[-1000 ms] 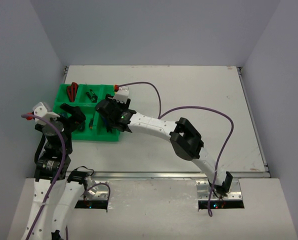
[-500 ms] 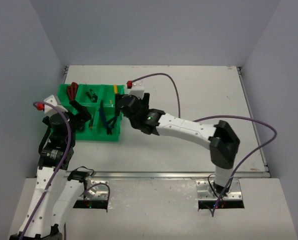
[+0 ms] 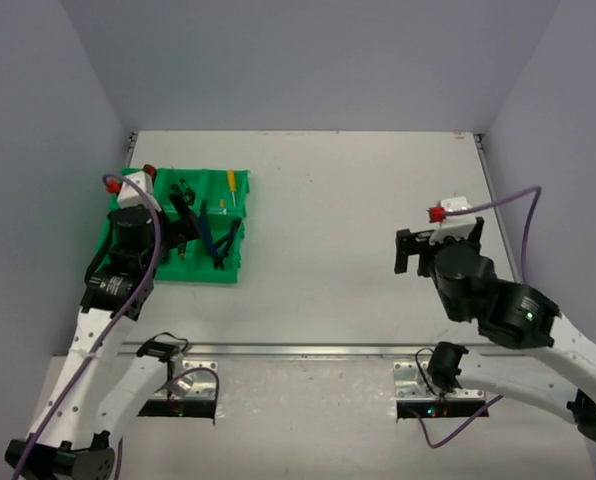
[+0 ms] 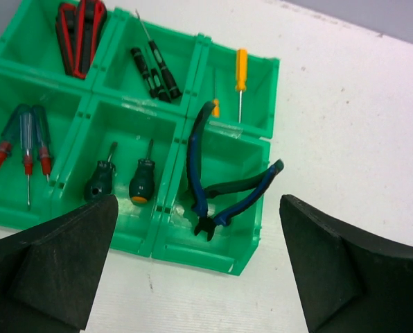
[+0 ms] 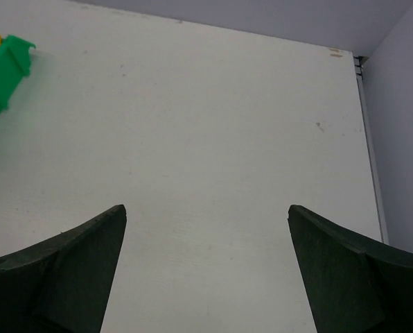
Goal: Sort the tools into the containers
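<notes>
Above green bin, left hand wide open, empty, right hand likewise over table.

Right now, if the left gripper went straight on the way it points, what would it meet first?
The left gripper would likely meet the blue-handled pliers in the green tray; depth is unclear.

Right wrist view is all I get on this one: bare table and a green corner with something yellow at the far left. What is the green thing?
Observer: A green tray with two rows of three compartments, tools in each.
Operator: And the yellow bit?
Observer: A yellow-handled screwdriver, lying in the far right compartment.
Operator: Where is the left hand?
Observer: The left hand hovers open above the tray, holding nothing.
</notes>
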{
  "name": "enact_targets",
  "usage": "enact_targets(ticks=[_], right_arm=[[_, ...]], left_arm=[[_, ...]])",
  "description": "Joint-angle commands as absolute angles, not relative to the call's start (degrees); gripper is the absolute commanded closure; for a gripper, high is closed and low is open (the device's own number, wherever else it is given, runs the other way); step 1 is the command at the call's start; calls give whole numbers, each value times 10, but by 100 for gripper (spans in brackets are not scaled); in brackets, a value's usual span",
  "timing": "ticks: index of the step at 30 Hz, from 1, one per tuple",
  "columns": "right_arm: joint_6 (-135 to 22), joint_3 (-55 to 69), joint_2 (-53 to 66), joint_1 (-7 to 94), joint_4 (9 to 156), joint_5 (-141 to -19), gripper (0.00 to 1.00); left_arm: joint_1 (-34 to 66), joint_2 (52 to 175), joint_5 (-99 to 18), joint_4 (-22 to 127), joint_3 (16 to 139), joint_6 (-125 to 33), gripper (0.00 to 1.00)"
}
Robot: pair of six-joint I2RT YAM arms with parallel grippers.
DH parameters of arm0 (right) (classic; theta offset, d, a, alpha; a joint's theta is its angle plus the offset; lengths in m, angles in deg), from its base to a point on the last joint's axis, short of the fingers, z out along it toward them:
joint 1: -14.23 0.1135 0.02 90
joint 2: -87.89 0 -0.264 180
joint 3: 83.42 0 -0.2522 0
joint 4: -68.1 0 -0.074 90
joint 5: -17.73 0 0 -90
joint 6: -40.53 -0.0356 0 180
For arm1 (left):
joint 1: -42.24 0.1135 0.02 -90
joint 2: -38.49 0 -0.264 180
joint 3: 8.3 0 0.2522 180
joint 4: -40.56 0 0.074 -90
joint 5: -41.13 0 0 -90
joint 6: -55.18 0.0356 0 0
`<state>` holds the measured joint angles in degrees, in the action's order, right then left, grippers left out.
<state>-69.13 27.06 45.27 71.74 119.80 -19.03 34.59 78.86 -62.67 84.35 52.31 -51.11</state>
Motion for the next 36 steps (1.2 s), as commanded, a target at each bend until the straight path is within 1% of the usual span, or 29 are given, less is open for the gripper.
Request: enact_targets(ticks=[1, 4, 7, 13, 17, 36], right_arm=[[-724, 254, 571, 720, 1340, -155, 1], [-714, 255, 612, 720, 1362, -122, 1], [-716, 256, 633, 720, 1387, -107, 1], [-737, 264, 634, 720, 1398, -101, 1], [-742, 270, 620, 720, 1398, -93, 1], [-761, 300, 627, 720, 1368, -92, 1]], left_arm=[[333, 755, -655, 826, 593, -471, 0], [328, 722, -685, 837, 607, -454, 0], [326, 676, -704, 835, 596, -451, 0], [326, 594, -738, 817, 536, -453, 0], [326, 565, -756, 814, 524, -453, 0], [325, 544, -740, 776, 445, -476, 0]])
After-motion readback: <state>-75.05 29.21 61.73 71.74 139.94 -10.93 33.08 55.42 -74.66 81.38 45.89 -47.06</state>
